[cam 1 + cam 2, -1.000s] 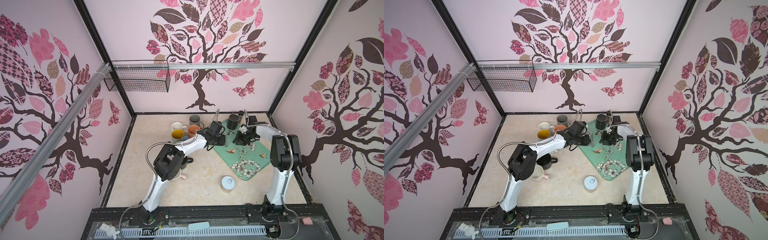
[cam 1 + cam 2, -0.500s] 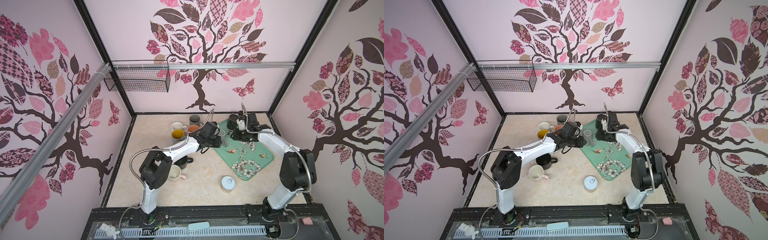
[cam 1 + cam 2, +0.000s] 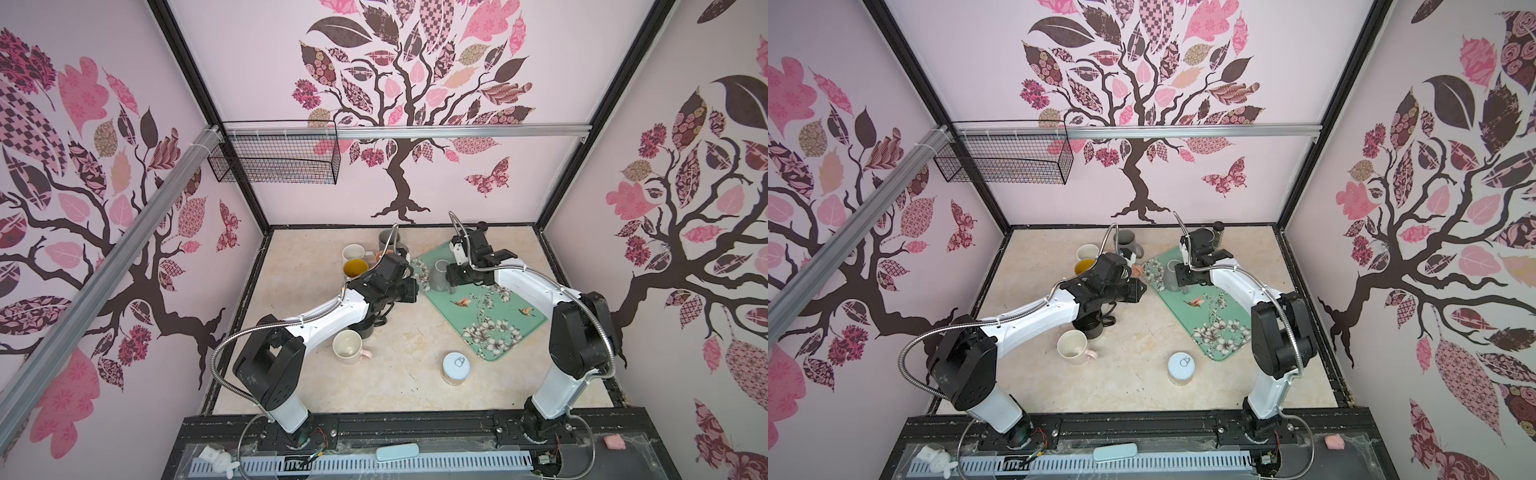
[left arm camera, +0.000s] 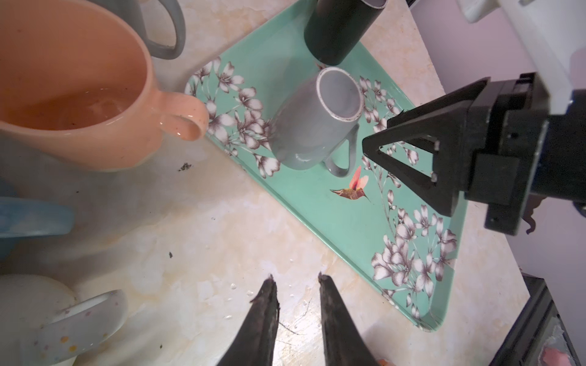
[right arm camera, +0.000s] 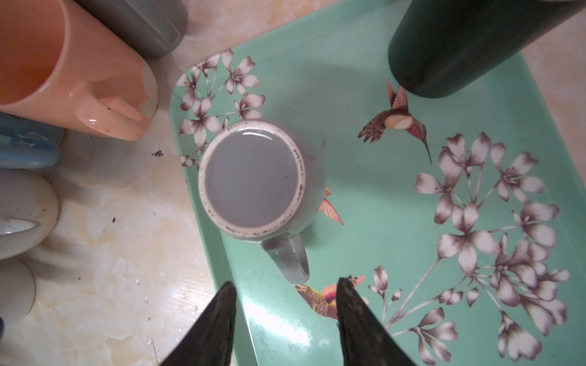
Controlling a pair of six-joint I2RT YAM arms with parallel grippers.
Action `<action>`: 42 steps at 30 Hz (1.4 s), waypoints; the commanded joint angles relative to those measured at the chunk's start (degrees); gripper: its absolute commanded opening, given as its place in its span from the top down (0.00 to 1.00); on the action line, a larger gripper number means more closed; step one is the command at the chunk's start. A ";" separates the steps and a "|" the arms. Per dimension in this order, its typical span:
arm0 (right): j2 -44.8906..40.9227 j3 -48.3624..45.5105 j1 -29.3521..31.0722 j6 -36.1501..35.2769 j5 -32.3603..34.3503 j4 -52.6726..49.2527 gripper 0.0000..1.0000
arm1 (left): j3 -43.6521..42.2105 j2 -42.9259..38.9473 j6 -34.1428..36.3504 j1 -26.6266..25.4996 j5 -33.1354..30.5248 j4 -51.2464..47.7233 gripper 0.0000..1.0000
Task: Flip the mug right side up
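The grey mug [image 5: 253, 180] is standing upside down on the green tray [image 3: 494, 315], with its flat bottom facing up. In both top views it is sitting at the tray's 11 o'clock end. Its handle is pointing toward the right gripper [image 5: 287, 282], which is waiting just beside it at 3 o'clock. That pincer's jaws are spread apart and are holding nothing. The left gripper [image 4: 295, 277] is hanging over the bare table at the mug's 8 o'clock, just off the tray. Its jaws are a little apart and are gripping nothing. A dark cup [image 5: 459, 47] is standing on the tray at the mug's 1 o'clock. A peach mug [image 5: 47, 63] is sitting off the tray at 10 o'clock.
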 commanded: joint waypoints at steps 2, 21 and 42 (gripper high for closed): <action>2.94 2.25 0.33 -2.03 1.57 -0.47 0.46 | -2.85 -2.27 1.04 0.06 -0.86 2.31 0.74; 9.68 5.65 0.56 -4.23 3.99 0.37 0.77 | -4.53 -4.12 1.88 0.33 -2.16 2.60 0.73; 6.91 4.20 1.50 -3.07 8.08 1.57 0.68 | -9.71 -10.19 5.13 1.17 -4.84 4.97 0.67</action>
